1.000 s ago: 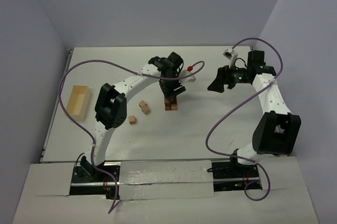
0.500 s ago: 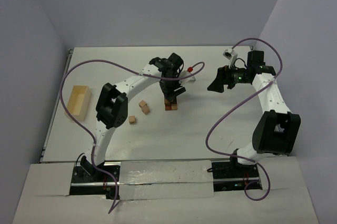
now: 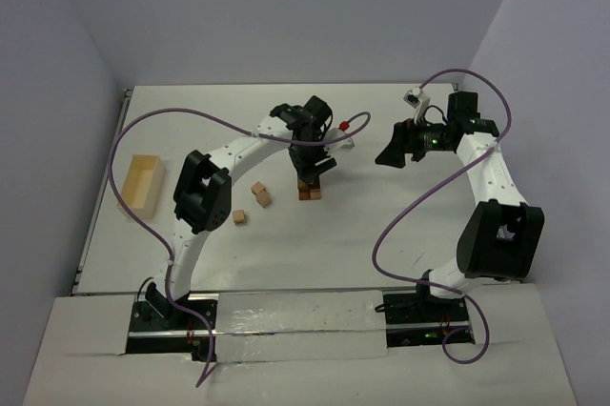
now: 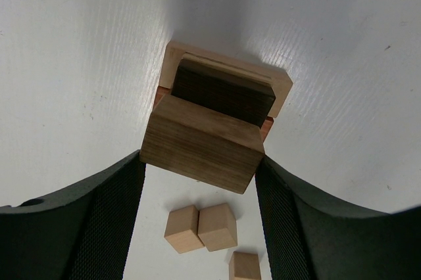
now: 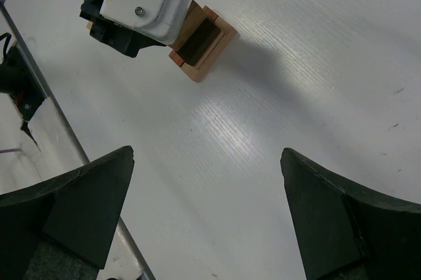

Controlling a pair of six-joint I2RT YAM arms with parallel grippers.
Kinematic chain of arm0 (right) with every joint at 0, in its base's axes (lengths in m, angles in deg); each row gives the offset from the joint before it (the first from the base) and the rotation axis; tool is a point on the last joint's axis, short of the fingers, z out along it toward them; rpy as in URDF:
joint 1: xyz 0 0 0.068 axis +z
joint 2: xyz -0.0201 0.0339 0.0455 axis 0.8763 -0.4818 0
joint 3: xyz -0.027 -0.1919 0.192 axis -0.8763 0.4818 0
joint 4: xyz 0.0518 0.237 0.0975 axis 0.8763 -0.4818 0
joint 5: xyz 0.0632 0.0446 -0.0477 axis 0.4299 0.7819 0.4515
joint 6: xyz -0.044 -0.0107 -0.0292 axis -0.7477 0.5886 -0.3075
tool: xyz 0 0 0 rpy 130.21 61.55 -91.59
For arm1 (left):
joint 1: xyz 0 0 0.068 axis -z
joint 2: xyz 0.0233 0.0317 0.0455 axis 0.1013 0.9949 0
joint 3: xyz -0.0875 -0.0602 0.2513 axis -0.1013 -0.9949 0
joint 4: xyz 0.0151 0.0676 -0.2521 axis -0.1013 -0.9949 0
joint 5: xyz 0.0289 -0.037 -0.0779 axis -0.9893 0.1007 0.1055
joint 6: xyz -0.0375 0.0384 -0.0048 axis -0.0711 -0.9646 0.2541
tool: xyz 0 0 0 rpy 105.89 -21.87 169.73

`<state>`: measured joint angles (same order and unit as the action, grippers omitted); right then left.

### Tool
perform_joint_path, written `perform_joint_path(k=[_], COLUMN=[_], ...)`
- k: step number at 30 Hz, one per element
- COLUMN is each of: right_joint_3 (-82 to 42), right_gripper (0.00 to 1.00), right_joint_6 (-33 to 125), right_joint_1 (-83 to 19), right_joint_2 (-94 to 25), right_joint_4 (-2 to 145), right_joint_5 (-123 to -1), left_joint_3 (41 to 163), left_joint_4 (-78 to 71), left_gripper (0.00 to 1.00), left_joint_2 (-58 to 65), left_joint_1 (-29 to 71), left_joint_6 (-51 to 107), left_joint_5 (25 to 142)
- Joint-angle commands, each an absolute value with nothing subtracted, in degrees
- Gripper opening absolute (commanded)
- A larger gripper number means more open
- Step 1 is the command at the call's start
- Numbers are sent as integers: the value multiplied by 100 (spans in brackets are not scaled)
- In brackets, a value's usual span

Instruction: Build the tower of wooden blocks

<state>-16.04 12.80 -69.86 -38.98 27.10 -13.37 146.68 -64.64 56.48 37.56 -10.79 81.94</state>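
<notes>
Tower partly built, tan and dark layers stacked just beyond the left gripper, which is clamped on a brown block held over it, three loose tan blocks behind its fingers still unplaced, right gripper spread wide, empty, well apart.

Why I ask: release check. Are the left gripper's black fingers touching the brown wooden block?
Touching: left wrist view shows both fingers flush against the block.

Light is bright and even, from above. The white counter shows mild glare. A soft shadow lies beside the tower.
</notes>
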Motion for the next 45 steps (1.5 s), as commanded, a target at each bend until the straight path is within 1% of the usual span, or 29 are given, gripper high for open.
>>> perform_joint_path(k=[1, 14, 17, 21, 27, 33, 35, 37, 43, 45], right_joint_3=[-1828, -1819, -1811, -1802, -1793, -1828, -1815, -1803, -1750, -1695], right_gripper=[100, 100, 100, 100, 100, 100, 100, 100, 100, 100], right_joint_6=[1308, 1306, 1300, 1298, 1300, 1318, 1318, 1326, 1293, 1283], right_joint_1=[-7025, -7025, -7016, -7023, -7016, -7016, -7016, -7008, -6999, -6978], right_joint_2=[-3903, -3903, -3903, -3892, -3885, -3859, -3841, -3825, -3815, -3794], right_joint_4=[2802, 2798, 2792, 2792, 2784, 2774, 2783, 2783, 2801, 2853], right_joint_5=[-1183, -1180, -1166, -1140, -1131, -1122, -1157, -1190, -1312, -1455], left_joint_3=[14763, 14740, 14789, 14836, 14818, 14465, 13880, 13567, 12968, 12476], left_joint_4=[-6226, -6231, -6272, -6312, -6414, -6186, -5732, -5401, -5093, -4990], left_gripper=[73, 81, 86, 99, 99, 99, 99, 99, 99, 99], left_joint_2=[5680, 5659, 5610, 5376, 4827, 3846, 3394, 3094, 2632, 2319], left_joint_1=[3734, 3734, 3734, 3732, 3726, 3507, 3222, 2862, 1866, 1747], left_joint_6=[-1026, -1029, -1033, -1064, -1113, -1068, -773, -484, 221, 178], left_joint_5=[8337, 8346, 8372, 8393, 8564, 8890, 9109, 9159, 9649, 9654])
